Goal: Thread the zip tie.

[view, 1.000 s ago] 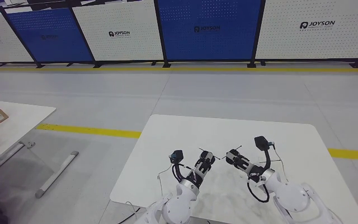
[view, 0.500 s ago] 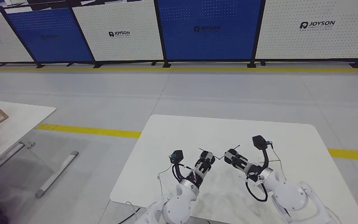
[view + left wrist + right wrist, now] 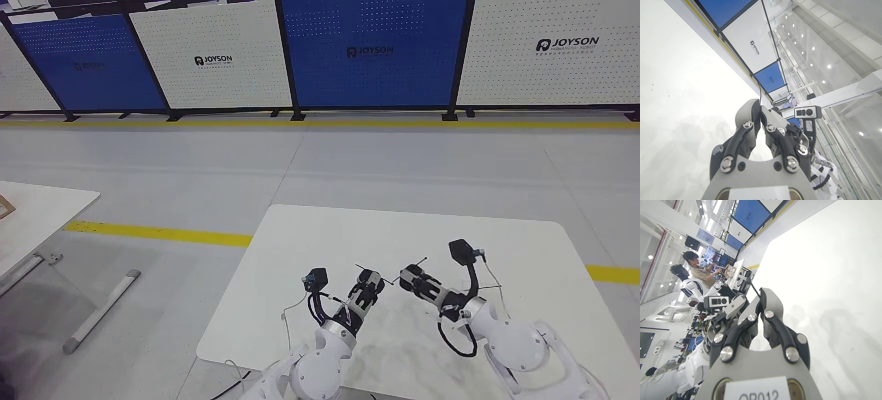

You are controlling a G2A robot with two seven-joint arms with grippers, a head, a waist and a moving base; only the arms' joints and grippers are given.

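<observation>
Both arms are working over the near part of the white table (image 3: 300,240), somewhat closer to its left edge than to its right, with the two grippers lying just beside each other and their tips pointing toward one another across a small gap. The left gripper (image 3: 760,108) is pressing its jaws together on the black zip tie (image 3: 760,91), whose thin strap is sticking straight out past the fingertips as a fine dark line. The right gripper (image 3: 759,300) is likewise pinching the zip tie with its jaws closed, and here a short length of strap is jutting out at a slant and ending in the small square head (image 3: 748,279). The head is standing free of the fingertips, touching nothing else. From above, each gripper is showing a thin black strand poking out toward the table's far edge, and whether any strap is running between the two grippers cannot be told. The zip tie is being held clear of the table top, not lying on it. Beyond the table's far edge a yellow line (image 3: 150,233) is running across the grey floor, and a row of blue and white panels (image 3: 375,55) is standing behind it.
</observation>
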